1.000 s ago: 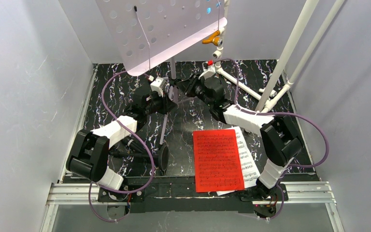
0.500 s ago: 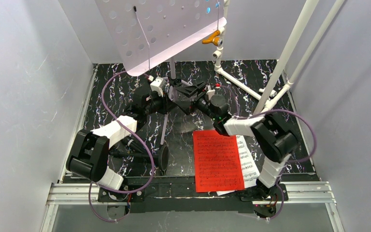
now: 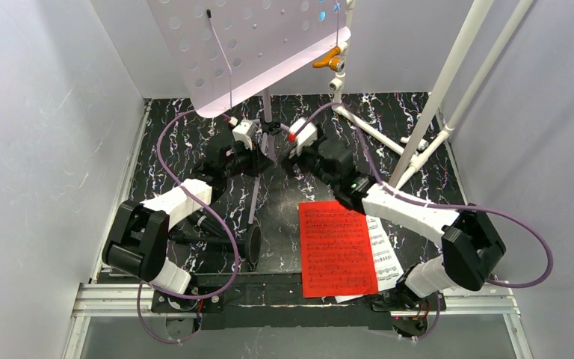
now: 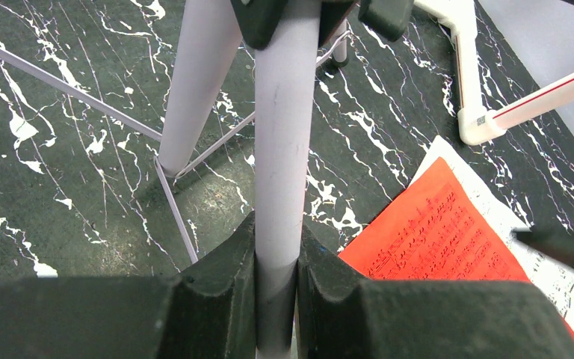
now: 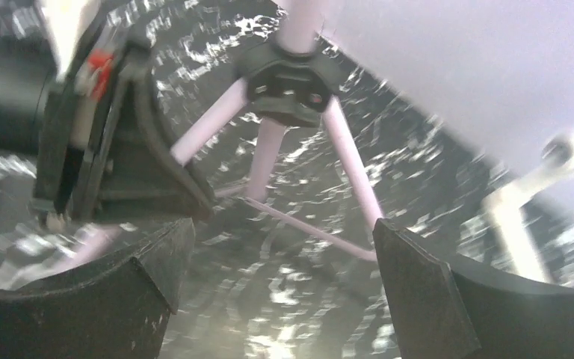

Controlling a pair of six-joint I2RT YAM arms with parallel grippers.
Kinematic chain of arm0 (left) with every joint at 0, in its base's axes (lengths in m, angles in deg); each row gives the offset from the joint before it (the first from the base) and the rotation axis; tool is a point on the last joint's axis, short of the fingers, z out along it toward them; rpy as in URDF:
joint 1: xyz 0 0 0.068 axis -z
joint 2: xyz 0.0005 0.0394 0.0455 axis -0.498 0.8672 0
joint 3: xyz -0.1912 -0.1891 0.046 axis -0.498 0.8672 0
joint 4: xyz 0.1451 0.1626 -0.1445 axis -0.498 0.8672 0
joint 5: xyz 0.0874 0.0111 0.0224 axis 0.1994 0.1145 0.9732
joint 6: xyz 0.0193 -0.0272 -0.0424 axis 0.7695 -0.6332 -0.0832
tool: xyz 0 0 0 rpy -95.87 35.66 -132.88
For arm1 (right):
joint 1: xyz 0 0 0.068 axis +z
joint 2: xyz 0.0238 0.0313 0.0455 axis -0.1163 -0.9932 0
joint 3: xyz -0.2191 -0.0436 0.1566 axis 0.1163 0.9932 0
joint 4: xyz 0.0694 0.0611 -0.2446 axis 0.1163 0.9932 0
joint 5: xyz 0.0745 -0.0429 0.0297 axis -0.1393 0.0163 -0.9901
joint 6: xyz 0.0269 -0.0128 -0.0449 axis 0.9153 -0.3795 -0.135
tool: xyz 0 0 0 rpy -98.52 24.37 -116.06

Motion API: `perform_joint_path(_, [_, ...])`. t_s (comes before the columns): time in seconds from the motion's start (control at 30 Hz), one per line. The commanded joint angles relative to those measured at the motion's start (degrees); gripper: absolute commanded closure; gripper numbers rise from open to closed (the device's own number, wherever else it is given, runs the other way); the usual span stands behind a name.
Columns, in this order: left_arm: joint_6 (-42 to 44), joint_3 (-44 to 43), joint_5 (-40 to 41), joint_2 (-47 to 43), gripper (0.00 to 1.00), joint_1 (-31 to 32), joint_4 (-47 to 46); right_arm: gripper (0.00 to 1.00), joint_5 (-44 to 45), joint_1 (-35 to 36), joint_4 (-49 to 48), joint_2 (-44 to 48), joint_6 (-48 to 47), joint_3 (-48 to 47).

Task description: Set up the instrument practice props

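Lilac perforated music stand with tripod legs (image 3: 254,45) stands upright at the far middle of the table. Left gripper (image 4: 276,254) pinches one of its legs. Right gripper (image 5: 284,247) is spread wide, empty, facing the tripod hub. Red sheet-music page (image 3: 338,247) lies over white page (image 3: 385,250), near right.

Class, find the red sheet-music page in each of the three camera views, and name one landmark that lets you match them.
Top external: the red page lies flat at lower centre, overlapping a white page.
Left wrist: the page sits at lower right, beyond the lilac music stand.
Right wrist: not in it.
Shared landmark: the stand's tripod legs, visible in all three views.
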Motion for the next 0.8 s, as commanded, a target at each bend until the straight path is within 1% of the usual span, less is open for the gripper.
perform_joint_path(0.0, [-3.5, -1.6, 2.5, -2.4, 1.00, -0.6, 1.2, 0.03, 5.9, 4.9, -9.3, -1.1, -43.4, 3.4])
perform_joint_path(0.03, [-3.5, -1.6, 2.6, -2.4, 1.00, -0.6, 1.1, 0.04, 5.1, 5.0, -12.0, -1.8, -46.1, 3.8])
perform_joint_path(0.1, [-3.3, -1.6, 2.7, -2.5, 1.00, -0.6, 1.2, 0.12, 3.4, 5.0, -16.3, -3.7, -51.5, 3.5])
perform_joint_path(0.17, [-3.1, -1.4, 2.9, -2.7, 1.00, -0.6, 1.2, 0.25, 2.8, 4.9, -20.6, -6.1, -55.6, 3.4])
perform_joint_path(0.2, [-3.0, -1.4, 3.0, -2.9, 1.00, -0.6, 1.3, 0.29, 3.1, 4.9, -22.2, -6.8, -56.4, 3.0])
perform_joint_path(0.3, [-2.8, -1.4, 3.1, -3.3, 1.00, -0.7, 1.2, 0.31, 3.8, 4.9, -23.3, -8.9, -59.5, 1.4])
perform_joint_path(0.47, [-3.3, -1.6, 2.8, -3.3, 1.00, -0.8, 1.2, 0.30, 1.4, 4.9, -23.0, -10.5, -59.1, -0.8])
perform_joint_path(0.57, [-3.4, -1.6, 2.6, -3.1, 1.00, -0.7, 1.2, 0.31, 1.5, 4.8, -24.1, -12.4, -58.3, -2.6])
perform_joint_path(0.77, [-3.5, -1.6, 2.6, -3.0, 1.00, -0.7, 1.2, 0.37, 2.1, 4.8, -23.8, -15.7, -58.1, -6.6])
